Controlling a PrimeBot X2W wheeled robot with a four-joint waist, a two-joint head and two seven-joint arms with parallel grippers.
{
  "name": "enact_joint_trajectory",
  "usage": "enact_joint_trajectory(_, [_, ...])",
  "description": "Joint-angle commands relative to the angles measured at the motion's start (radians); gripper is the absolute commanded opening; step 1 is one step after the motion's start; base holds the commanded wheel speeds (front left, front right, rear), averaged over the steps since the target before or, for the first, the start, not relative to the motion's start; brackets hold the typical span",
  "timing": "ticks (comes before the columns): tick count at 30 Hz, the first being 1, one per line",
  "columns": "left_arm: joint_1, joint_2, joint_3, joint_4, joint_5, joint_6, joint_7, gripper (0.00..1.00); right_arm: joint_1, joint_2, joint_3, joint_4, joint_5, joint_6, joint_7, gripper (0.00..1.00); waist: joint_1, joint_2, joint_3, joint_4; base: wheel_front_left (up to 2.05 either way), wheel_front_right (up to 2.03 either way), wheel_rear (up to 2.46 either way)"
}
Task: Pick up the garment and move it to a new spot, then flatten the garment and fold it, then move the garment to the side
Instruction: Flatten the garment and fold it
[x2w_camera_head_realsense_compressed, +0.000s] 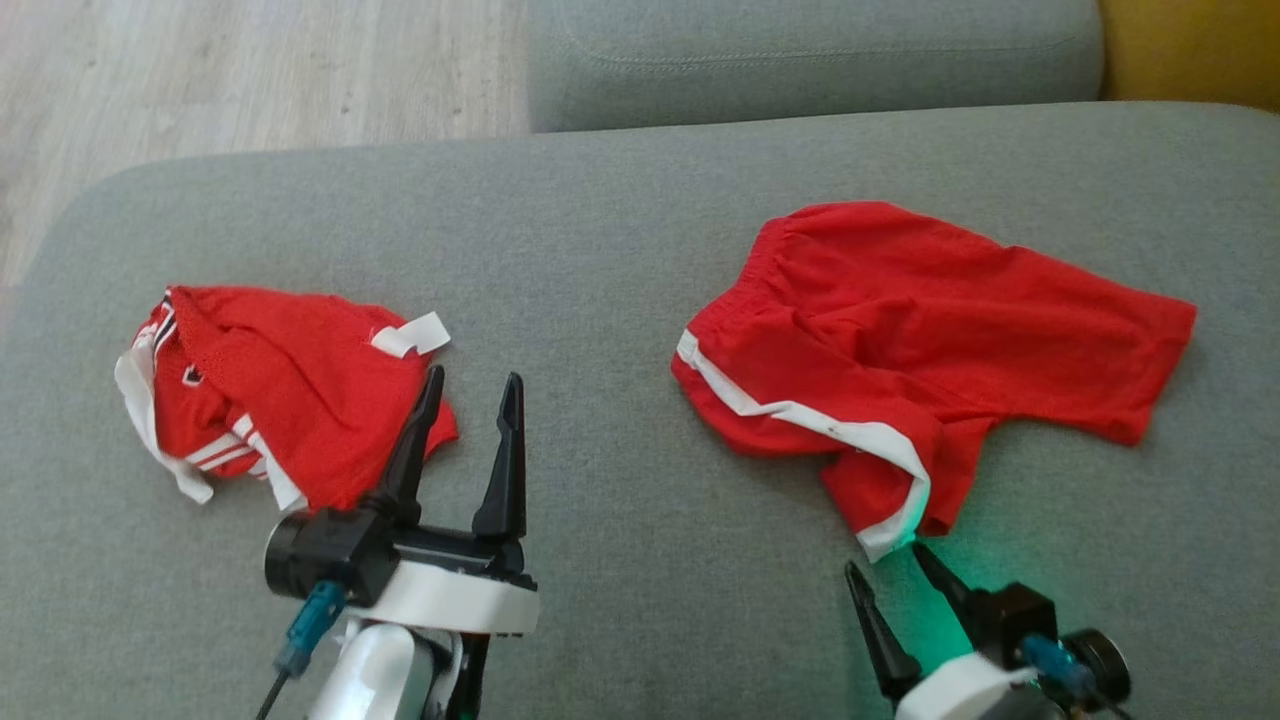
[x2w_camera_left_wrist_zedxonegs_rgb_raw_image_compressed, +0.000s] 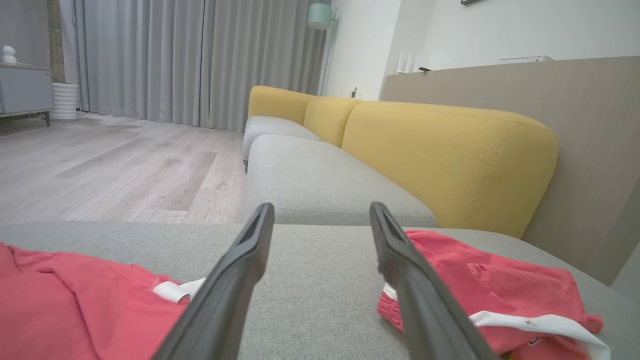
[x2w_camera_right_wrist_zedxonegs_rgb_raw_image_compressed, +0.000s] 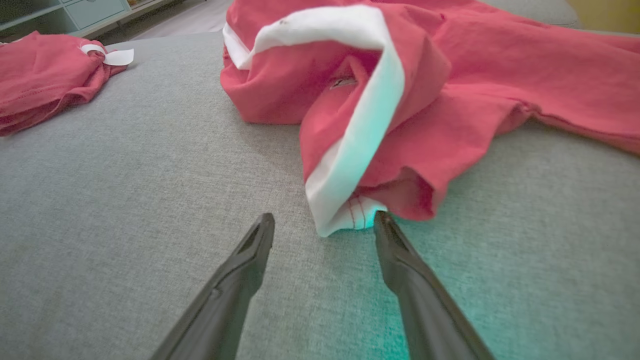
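Your left gripper (x2w_camera_head_realsense_compressed: 475, 375) stands open, one finger overlapping the edge of the bundled red top (x2w_camera_head_realsense_compressed: 290, 390). Your right gripper (x2w_camera_head_realsense_compressed: 884, 558) is open and holds nothing, tips close to the white hem of the shorts (x2w_camera_head_realsense_compressed: 930, 340). The shorts lie rumpled on the right of the cushion (x2w_camera_head_realsense_compressed: 600, 250).

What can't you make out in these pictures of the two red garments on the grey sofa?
Crumpled red garment with white trim: near edge hidden behind the left gripper, head view.
Its small dark emblem: too small to read, head view.
Red shorts with white stripe: cut off by top and right edges, right wrist view.
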Motion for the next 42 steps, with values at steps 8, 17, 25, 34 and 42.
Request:
enact_joint_trajectory(8, [-0.044, 0.000, 0.030, -0.035, 0.009, -0.001, -0.008, 1.00, -0.138, -0.005, 0.038, 0.068, -0.021, -0.001, -0.020, 1.00, 0.0000, 0.0000, 0.035, 0.022, 0.00, 0.00, 0.00])
enact_joint_trajectory(17, [-0.054, 0.000, 0.038, -0.033, 0.008, 0.002, -0.008, 1.00, -0.192, -0.006, -0.057, 0.141, -0.098, -0.001, -0.007, 0.00, 0.0000, 0.0000, 0.042, 0.020, 0.00, 0.00, 0.00])
enact_joint_trajectory(25, [-0.044, 0.000, 0.038, -0.044, -0.009, 0.011, -0.008, 1.00, -0.194, -0.075, -0.298, 0.018, -0.258, -0.001, 0.051, 0.00, 0.0000, 0.0000, 0.024, -0.004, 0.00, 0.00, 0.00])
enact_joint_trajectory(34, [-0.050, 0.000, 0.024, -0.053, -0.020, 0.021, -0.008, 1.00, -0.190, -0.120, -0.451, -0.121, -0.405, -0.001, 0.136, 0.00, 0.0000, 0.0000, 0.028, -0.009, 0.00, 0.00, 0.00])
enact_joint_trajectory(42, [-0.052, 0.000, 0.027, -0.055, -0.023, 0.022, -0.008, 1.00, -0.155, -0.056, -0.576, -0.173, -0.404, -0.001, 0.187, 1.00, 0.0000, 0.0000, 0.034, -0.013, 0.00, 0.00, 0.00])
